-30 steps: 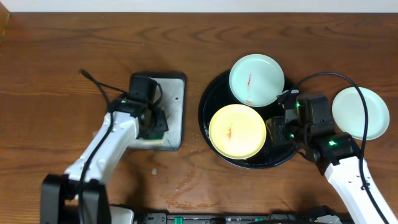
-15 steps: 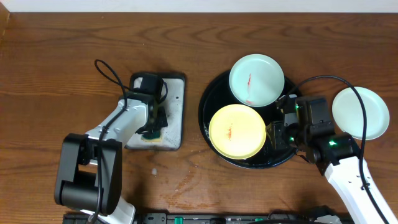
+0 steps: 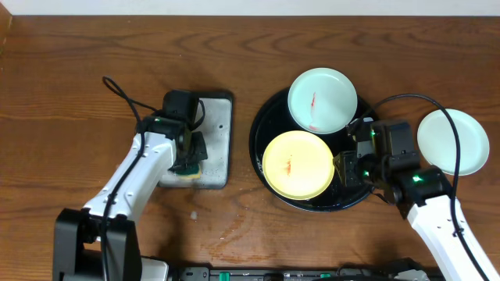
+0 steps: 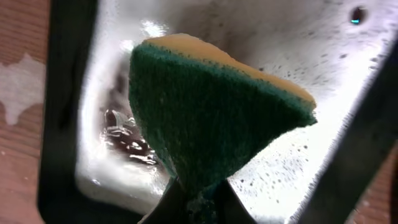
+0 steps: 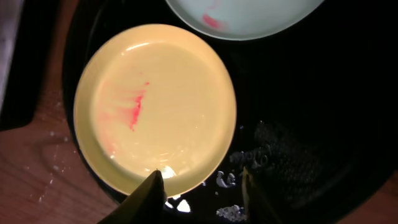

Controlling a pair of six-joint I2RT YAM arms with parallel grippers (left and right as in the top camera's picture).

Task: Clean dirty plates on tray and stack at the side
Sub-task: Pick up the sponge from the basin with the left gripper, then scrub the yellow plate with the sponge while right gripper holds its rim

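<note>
On the brown wood table (image 3: 78,62), the left gripper (image 4: 193,202) pinches a sponge (image 4: 205,118) by its tip above a silver tray (image 3: 220,133); so thin a hold could slip once scrubbing starts. The right gripper (image 5: 202,196), jaws spread and empty, hovers at the yellow plate (image 5: 155,106) on the black tray (image 3: 259,125) and might shove it against the smeared green plate (image 3: 322,97). A second green plate (image 3: 453,140) lies off the tray.

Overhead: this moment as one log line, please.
left gripper: shut on sponge over silver tray; right gripper: open at yellow plate; black tray: yellow plate, green plate, smeared; table: third plate
</note>
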